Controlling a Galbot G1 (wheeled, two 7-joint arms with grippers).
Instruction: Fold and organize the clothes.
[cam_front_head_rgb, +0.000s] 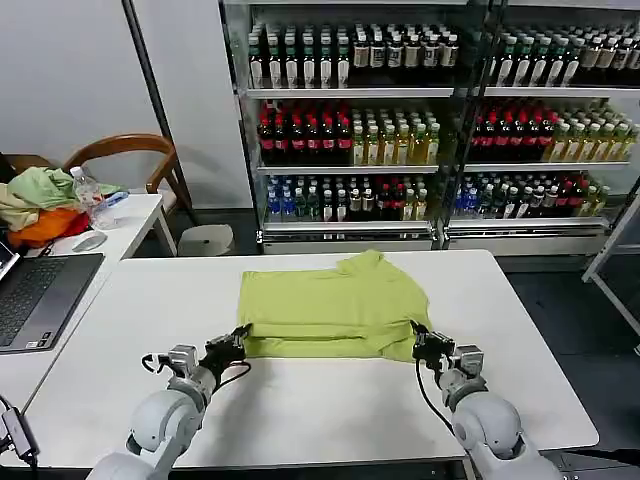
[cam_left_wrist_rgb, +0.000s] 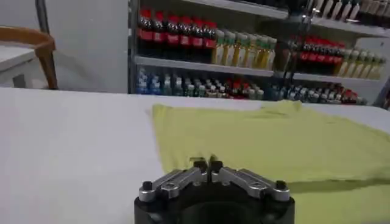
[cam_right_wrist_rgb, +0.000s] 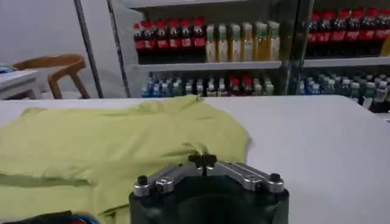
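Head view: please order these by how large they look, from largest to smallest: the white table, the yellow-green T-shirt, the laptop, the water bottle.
1. White table
2. Yellow-green T-shirt
3. Laptop, cut off by the picture's edge, so partly unsure
4. Water bottle, farther from the camera

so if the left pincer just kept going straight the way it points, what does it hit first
Most likely the T-shirt. The left pincer sits at the shirt's near left corner with its fingers together, pointing across the table into the fabric. Depth is unclear, so it may already be touching the edge.
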